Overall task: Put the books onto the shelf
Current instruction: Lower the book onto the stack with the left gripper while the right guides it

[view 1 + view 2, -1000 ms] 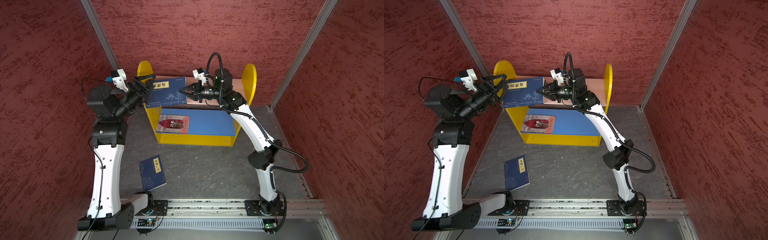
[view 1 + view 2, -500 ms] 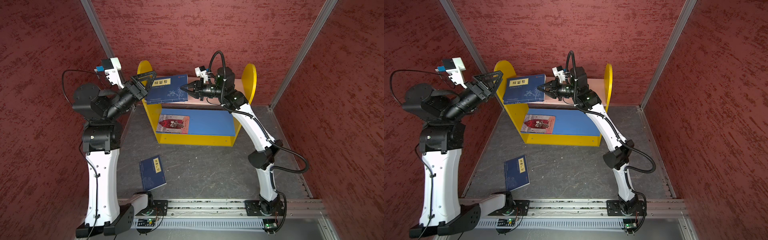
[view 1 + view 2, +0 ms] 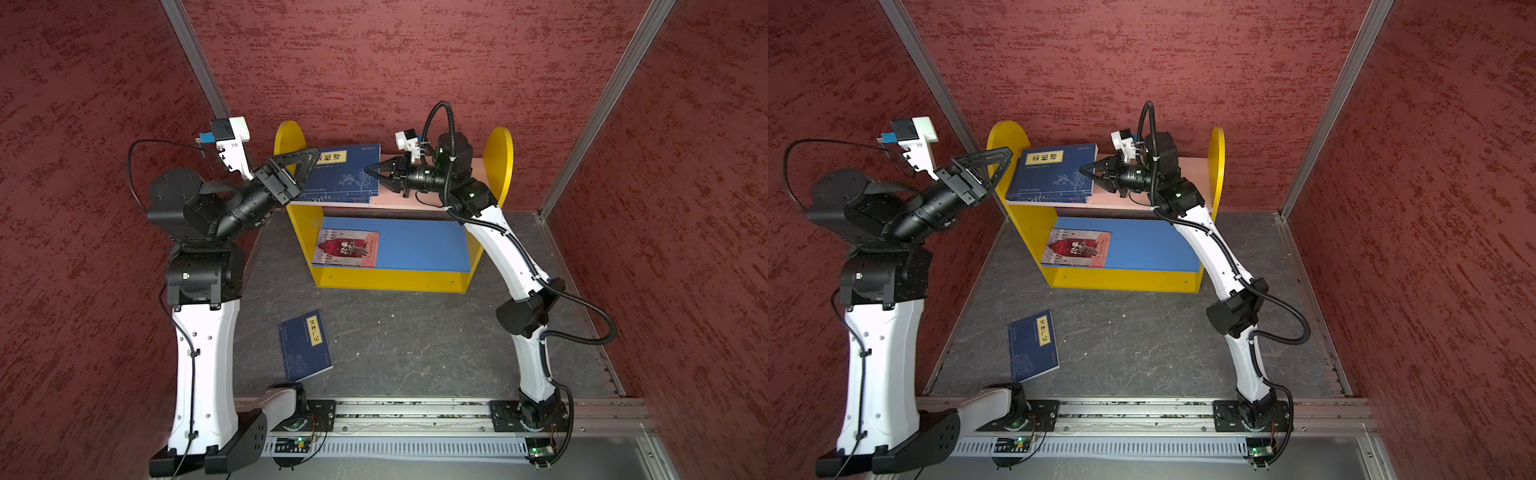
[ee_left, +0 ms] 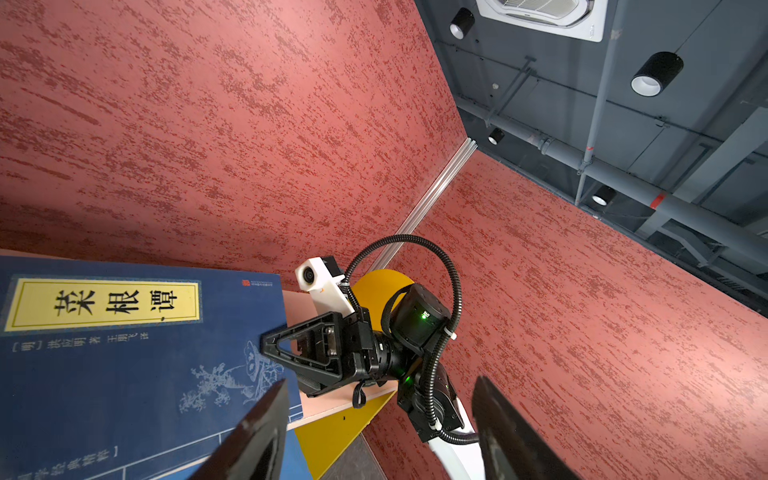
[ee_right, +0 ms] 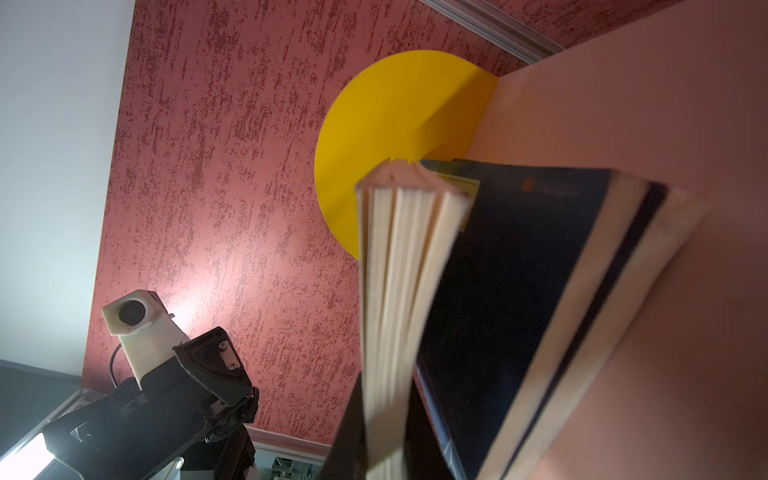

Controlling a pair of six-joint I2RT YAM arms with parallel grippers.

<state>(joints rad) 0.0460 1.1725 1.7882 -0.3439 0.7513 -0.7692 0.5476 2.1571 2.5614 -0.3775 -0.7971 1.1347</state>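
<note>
A navy stack (image 3: pixel 340 174) lies flat at the left end of the shelf's (image 3: pixel 390 283) pink upper board. A red book (image 3: pixel 347 248) rests on the blue board below, and a loose navy book (image 3: pixel 305 345) lies on the floor in front. The right gripper (image 3: pixel 371 171) is pinched closed on the stack's page edge. The left gripper (image 3: pixel 309 166) hangs with jaws apart, empty, beside the shelf's left panel.

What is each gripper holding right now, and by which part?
Right gripper pinches the top navy book by its page edge; left gripper is open, holding nothing.
</note>
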